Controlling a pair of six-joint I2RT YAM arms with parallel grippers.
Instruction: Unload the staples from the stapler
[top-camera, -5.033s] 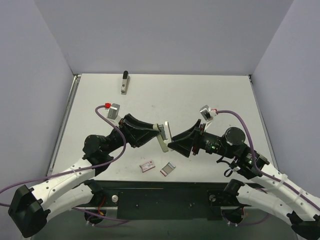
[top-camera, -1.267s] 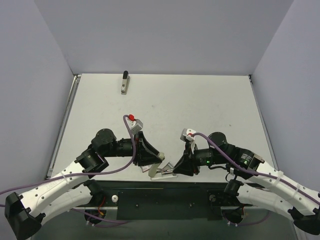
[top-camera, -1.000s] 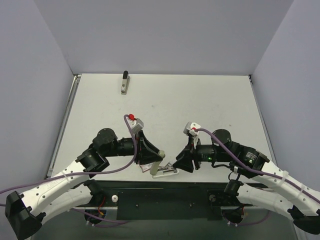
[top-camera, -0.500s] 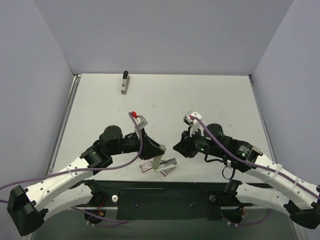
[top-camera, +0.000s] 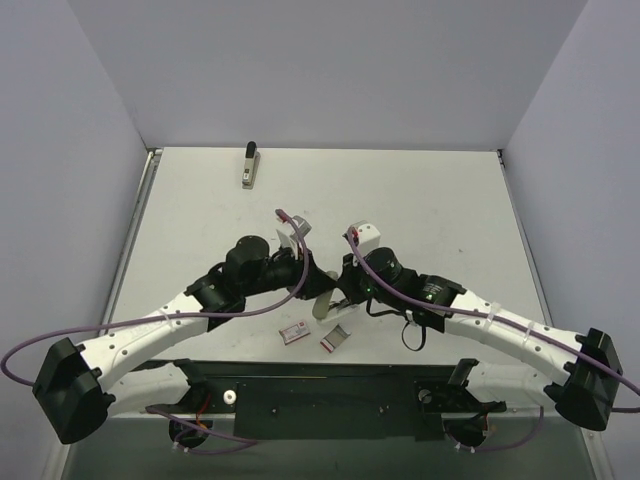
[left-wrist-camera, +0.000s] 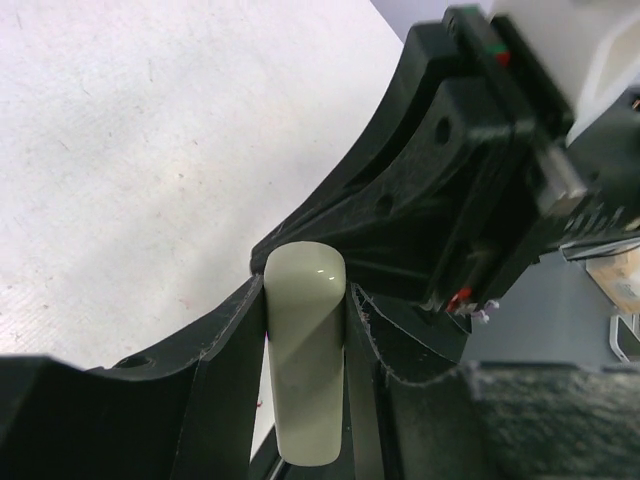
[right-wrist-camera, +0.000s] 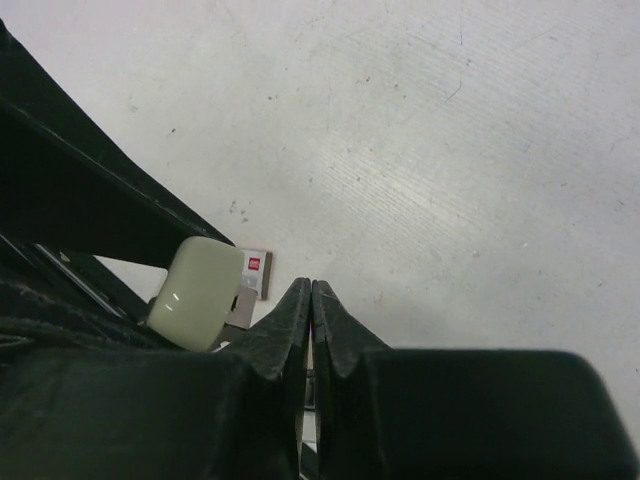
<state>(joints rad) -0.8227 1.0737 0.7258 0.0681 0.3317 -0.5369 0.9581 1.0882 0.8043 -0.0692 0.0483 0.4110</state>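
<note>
My left gripper (top-camera: 318, 296) is shut on the stapler (top-camera: 322, 304), whose cream-coloured rounded arm (left-wrist-camera: 303, 360) stands upright between its two black fingers (left-wrist-camera: 225, 370). It is held above the table, near the middle front. My right gripper (top-camera: 341, 290) sits right beside it. Its jaws (right-wrist-camera: 312, 290) are pressed together, with nothing showing between the tips. The cream arm (right-wrist-camera: 198, 290) appears just left of them in the right wrist view. The stapler's metal part shows just below the grippers in the top view.
A small red-and-white box (top-camera: 294, 332) and a small grey box (top-camera: 336, 338) lie on the white table (top-camera: 430, 200) near its front edge. A slim grey bar with a black tip (top-camera: 250, 165) lies at the far left back. Grey walls enclose the table.
Both arms moved down, lowering the stapler toward the surface. The right gripper's jaws closed fully. The left grip stayed the same.
</note>
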